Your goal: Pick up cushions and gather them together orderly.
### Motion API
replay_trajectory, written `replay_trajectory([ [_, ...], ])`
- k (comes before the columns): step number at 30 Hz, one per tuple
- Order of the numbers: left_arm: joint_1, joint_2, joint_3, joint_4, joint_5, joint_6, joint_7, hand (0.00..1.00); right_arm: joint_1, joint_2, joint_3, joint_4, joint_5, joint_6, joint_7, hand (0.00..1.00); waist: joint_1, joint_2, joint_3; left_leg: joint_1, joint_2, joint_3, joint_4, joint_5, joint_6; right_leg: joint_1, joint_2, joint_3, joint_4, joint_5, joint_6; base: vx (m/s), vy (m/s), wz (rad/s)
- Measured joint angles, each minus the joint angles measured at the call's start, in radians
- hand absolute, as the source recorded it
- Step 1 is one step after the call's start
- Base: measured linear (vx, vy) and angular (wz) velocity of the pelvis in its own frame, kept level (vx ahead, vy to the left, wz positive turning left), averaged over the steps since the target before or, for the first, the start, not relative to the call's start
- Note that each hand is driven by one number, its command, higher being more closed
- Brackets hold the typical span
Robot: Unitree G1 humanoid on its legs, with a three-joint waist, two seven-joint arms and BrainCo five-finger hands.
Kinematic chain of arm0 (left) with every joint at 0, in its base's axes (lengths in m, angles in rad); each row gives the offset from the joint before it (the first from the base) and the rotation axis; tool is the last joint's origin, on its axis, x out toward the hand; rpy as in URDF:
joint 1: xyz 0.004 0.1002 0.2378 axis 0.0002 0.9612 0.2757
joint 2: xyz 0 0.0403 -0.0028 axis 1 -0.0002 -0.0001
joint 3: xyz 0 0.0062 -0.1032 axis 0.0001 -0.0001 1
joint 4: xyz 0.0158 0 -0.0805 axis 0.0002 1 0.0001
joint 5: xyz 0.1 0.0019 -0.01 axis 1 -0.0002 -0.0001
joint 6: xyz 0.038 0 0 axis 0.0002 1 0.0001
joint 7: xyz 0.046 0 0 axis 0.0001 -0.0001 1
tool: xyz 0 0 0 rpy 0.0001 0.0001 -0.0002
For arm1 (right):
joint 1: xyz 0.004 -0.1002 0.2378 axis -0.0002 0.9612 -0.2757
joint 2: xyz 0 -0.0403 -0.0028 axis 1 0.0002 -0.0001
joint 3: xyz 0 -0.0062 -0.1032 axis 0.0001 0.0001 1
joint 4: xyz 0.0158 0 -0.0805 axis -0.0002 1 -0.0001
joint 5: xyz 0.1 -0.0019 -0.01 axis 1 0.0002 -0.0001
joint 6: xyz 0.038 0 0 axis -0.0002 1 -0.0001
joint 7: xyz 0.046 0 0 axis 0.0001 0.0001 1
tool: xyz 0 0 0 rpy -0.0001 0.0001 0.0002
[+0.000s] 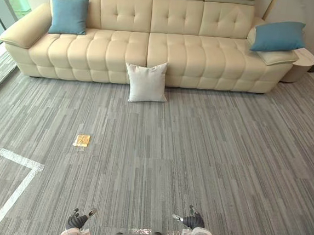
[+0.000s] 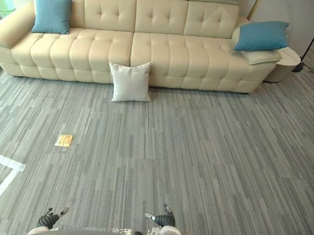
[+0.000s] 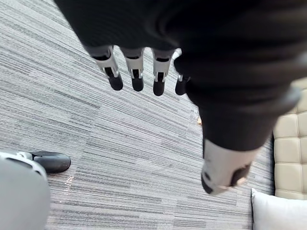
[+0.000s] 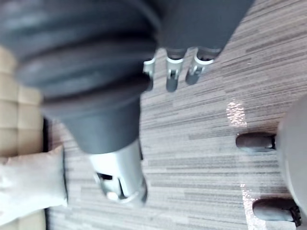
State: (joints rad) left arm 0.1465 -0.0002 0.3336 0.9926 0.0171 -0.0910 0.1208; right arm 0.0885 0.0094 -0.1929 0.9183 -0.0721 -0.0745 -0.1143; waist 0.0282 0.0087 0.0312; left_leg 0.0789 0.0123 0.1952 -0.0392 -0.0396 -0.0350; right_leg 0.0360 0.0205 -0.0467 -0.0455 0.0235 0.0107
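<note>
Wide grey carpet [image 1: 208,155], white cushion [image 1: 147,82] against sofa [image 1: 179,53]

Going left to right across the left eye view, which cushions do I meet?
left blue cushion on the sofa → white cushion on the carpet, leaning against the sofa front → right blue cushion at the sofa's other end
</note>
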Motion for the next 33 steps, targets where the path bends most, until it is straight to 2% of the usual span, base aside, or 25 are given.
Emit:
replay_trajectory([
  [6,-0.002,-0.001,0.001,0.009,0.0,0.002,-0.007,0.0,-0.014,-0.014,-0.062,0.05,0.005,0.035,0.001,0.0,0.001,0.0,0.0,0.009,-0.002,-0.005,-0.017,0.011,0.016,0.004,0.001,-0.013,-0.002,0.0,-0.001,-0.04,-0.011,0.04],
  [16,-0.018,0.009,-0.009,0.041,0.037,0.003,-0.024,0.0,-0.03,-0.021,-0.133,0.123,0.008,0.057,0.003,0.0,-0.002,-0.004,0.005,0.015,-0.006,-0.012,-0.038,0.02,0.02,0.016,0.002,-0.021,-0.029,0.003,-0.003,-0.01,-0.001,0.01],
  [33,-0.021,0.036,-0.039,0.059,0.046,0.006,-0.04,0.0,-0.057,-0.03,-0.165,0.159,0.048,0.057,0.006,0.0,-0.013,-0.007,0.033,0.015,-0.005,-0.005,-0.038,0.018,0.018,0.015,0.004,-0.013,-0.034,0.007,-0.007,-0.03,-0.005,-0.01],
])
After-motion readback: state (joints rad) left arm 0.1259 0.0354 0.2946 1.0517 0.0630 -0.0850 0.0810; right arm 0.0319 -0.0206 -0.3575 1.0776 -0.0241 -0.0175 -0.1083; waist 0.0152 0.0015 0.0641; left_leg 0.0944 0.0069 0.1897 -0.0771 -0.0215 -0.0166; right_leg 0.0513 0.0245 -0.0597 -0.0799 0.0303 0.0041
